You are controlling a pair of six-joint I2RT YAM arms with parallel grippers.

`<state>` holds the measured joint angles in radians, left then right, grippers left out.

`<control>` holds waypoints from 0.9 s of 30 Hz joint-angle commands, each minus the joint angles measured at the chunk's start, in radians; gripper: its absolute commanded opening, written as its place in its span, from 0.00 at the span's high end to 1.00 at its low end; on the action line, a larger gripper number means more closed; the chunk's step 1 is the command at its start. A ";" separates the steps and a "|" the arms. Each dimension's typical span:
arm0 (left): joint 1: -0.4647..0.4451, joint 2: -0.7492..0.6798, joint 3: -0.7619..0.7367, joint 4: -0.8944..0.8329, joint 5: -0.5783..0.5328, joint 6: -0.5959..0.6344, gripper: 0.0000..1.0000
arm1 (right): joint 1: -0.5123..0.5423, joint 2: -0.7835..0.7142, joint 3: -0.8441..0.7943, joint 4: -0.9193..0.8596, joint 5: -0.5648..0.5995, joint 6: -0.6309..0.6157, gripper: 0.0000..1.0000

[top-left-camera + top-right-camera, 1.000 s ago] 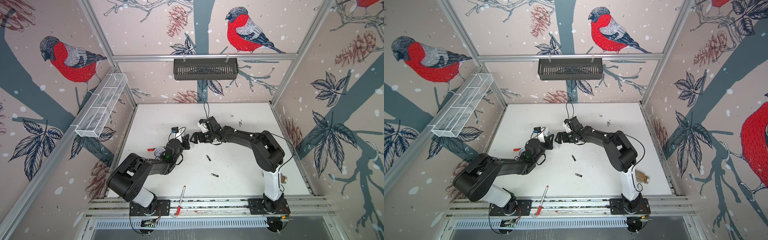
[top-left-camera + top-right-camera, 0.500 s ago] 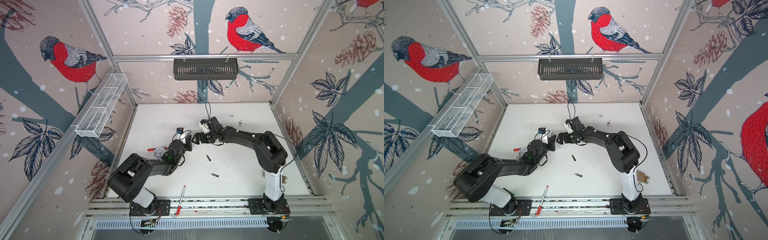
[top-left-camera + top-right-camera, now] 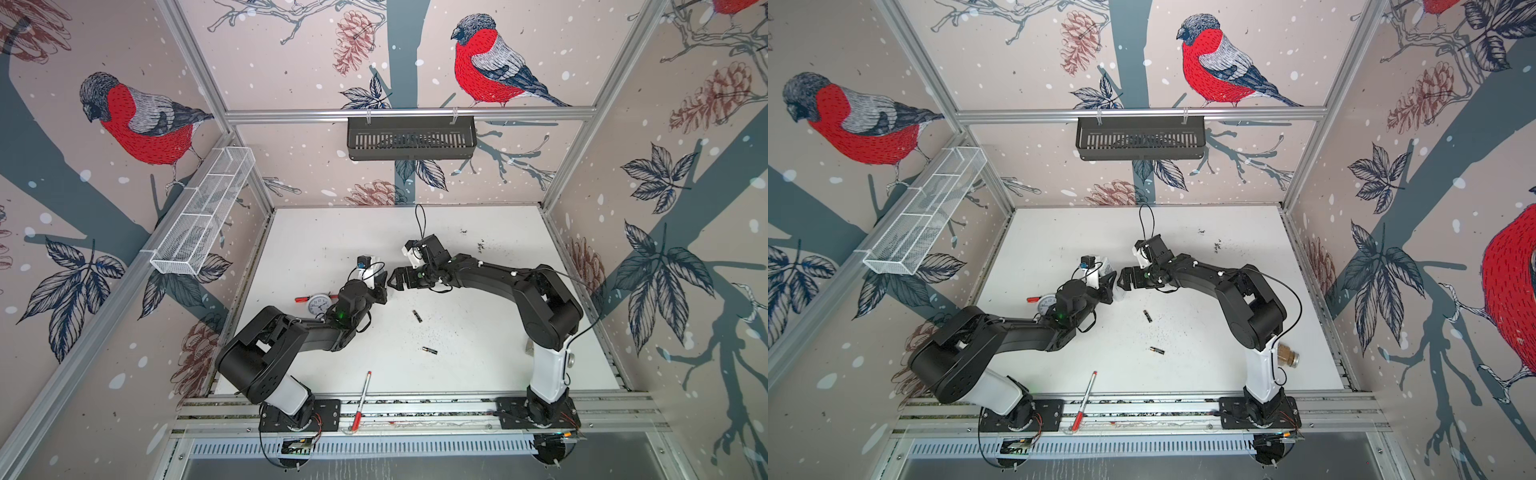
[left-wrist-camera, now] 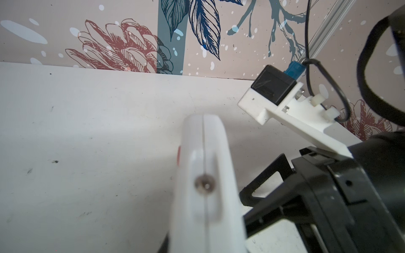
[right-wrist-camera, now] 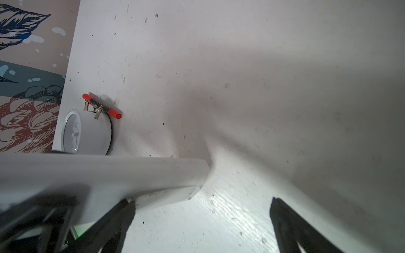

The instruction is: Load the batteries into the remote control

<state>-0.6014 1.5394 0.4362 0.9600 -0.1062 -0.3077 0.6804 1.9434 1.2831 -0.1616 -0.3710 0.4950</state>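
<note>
My left gripper (image 3: 380,289) is shut on the white remote control (image 3: 375,269), which it holds clear of the table. In the left wrist view the remote control (image 4: 206,175) points away edge-on, its seam and end lamp showing. My right gripper (image 3: 390,280) stands open right beside it. In the right wrist view the remote control (image 5: 109,175) crosses in front of one finger (image 5: 118,219), and its end reaches into the space between the two fingers. Two black batteries (image 3: 417,316) (image 3: 429,350) lie loose on the white table, in both top views, nearer the front than both grippers.
A round white alarm clock (image 3: 319,306) stands left of my left wrist, with a red-capped marker (image 3: 303,298) just behind it. A red-and-white pen (image 3: 361,401) lies across the front rail. A brass fitting (image 3: 1287,357) sits by the right arm's base.
My left gripper has carried the remote control a little to the right, closer to the right gripper. The right gripper has barely shifted and stays open.
</note>
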 commanded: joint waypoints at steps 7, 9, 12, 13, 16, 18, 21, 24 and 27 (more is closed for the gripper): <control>-0.012 0.001 0.017 0.182 0.013 0.004 1.00 | -0.010 -0.020 -0.016 -0.087 0.114 -0.019 0.01; -0.012 0.004 0.018 0.182 0.009 0.004 1.00 | -0.010 -0.024 -0.017 -0.090 0.112 -0.020 0.00; -0.014 0.008 0.022 0.176 0.001 0.008 1.00 | -0.011 -0.030 -0.022 -0.093 0.113 -0.021 0.00; -0.015 0.008 0.025 0.172 -0.002 0.012 1.00 | -0.011 -0.032 -0.024 -0.095 0.112 -0.021 0.01; -0.018 0.009 0.028 0.165 -0.010 0.021 1.00 | -0.013 -0.037 -0.033 -0.095 0.107 -0.020 0.00; -0.018 0.011 0.028 0.164 -0.012 0.021 1.00 | -0.015 -0.043 -0.040 -0.093 0.104 -0.017 0.00; -0.020 0.016 0.028 0.164 -0.013 0.021 1.00 | -0.016 -0.055 -0.048 -0.088 0.102 -0.016 0.01; -0.020 0.018 0.029 0.167 -0.014 0.019 1.00 | -0.018 -0.066 -0.054 -0.085 0.099 -0.016 0.01; -0.020 0.021 0.026 0.173 -0.013 0.015 1.00 | -0.018 -0.072 -0.059 -0.083 0.095 -0.019 0.00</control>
<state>-0.6193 1.5620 0.4530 0.9726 -0.1146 -0.2886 0.6647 1.8771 1.2308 -0.1905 -0.3355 0.4942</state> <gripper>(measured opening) 0.208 0.995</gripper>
